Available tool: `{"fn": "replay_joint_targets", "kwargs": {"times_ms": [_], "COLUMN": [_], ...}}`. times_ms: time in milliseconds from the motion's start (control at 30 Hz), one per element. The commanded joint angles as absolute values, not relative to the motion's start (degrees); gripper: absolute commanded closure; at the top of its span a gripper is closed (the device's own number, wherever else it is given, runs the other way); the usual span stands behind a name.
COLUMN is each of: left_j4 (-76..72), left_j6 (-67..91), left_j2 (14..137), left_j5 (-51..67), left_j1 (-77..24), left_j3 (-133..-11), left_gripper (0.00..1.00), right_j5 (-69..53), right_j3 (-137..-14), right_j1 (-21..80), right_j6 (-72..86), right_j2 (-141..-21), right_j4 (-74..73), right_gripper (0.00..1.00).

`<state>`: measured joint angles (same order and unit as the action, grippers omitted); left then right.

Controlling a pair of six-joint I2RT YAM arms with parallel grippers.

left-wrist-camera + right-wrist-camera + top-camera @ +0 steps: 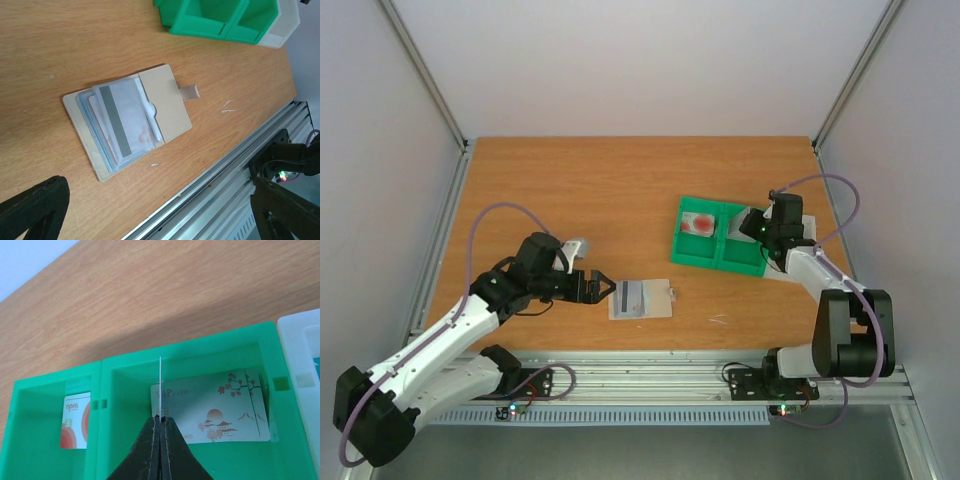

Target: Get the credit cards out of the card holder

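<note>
Currently, left gripper jaws are spread wide. The card holder lies flat just ahead of them, not touching, with stacked credit cards in its clear pocket. Right gripper jaws are pressed together, pinching a thin white card edge-on over the green tray. Below the tips lies a blossom-printed card; a red-marked card lies in the neighbouring compartment.

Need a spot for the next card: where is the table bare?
Bare: the table's far half, behind the green tray and card holder, and the strip between them. Crowded: the tray's right compartment, under the right gripper shut on a card; the holder's left edge, by the open left gripper.
</note>
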<state>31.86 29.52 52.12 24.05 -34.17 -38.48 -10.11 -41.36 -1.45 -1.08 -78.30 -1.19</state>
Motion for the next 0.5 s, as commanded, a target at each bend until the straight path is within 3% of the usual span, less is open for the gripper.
{"fn": "replay_joint_targets", "kwargs": {"times_ms": [0, 467], "left_j4": [32.08, 32.08], "left_j6": [29.42, 29.92], "left_j2": [50.81, 50.80], "left_j5": [23.05, 23.28], "left_j1": [-34.37, -34.37], "left_j3": [-39.92, -39.93], "left_gripper": [0.01, 0.01], "right_j5": [-10.49, -8.27], "right_j3": [-40.20, -41.19], "right_j1": [-1.58, -1.58], "right_j6": [-0.35, -0.44], "right_j2": [-81.07, -85.62], "right_j4": [5.27, 5.55], "right_gripper": [0.99, 0.91]}}
